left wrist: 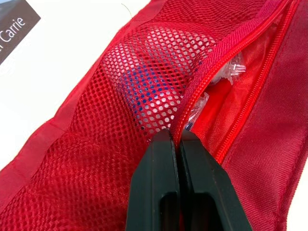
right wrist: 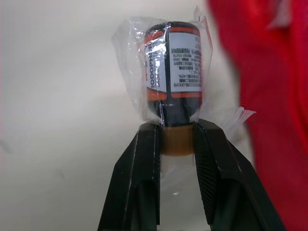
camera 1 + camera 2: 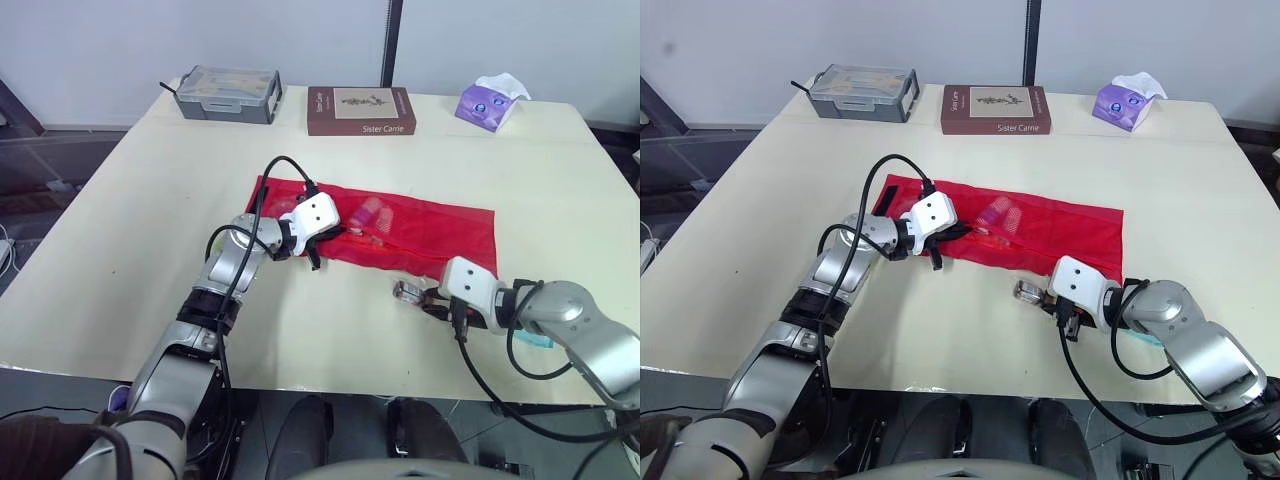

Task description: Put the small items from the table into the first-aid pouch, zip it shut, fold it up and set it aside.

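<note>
At the middle of the cream table (image 3: 150,200):

- The red first-aid pouch (image 3: 430,235) lies spread out flat, with its zip partly open.
- At the pouch's left end, the left gripper (image 1: 175,137) has its two black fingers pressed tight together on the zip edge of the mesh pocket. The fingers cover the spot, so I cannot tell whether a zip pull sits between them.
- Inside the pouch, a white and blue roll (image 1: 144,82) shows through the netting, its outline blurred. Clear wrappers (image 1: 226,72) peek from the opening and are mostly hidden.
- Just off the pouch's near edge, the right gripper (image 2: 177,127) clamps a small dark bottle (image 2: 173,72) by its tan cap.
- The bottle is sealed in clear plastic and its label text is cut off. Whether it touches the table is unclear.
- Beyond the pouch's far edge, well apart from it, stand a grey box (image 3: 228,94), a brown book (image 3: 360,110) and a purple tissue pack (image 3: 490,102).
</note>
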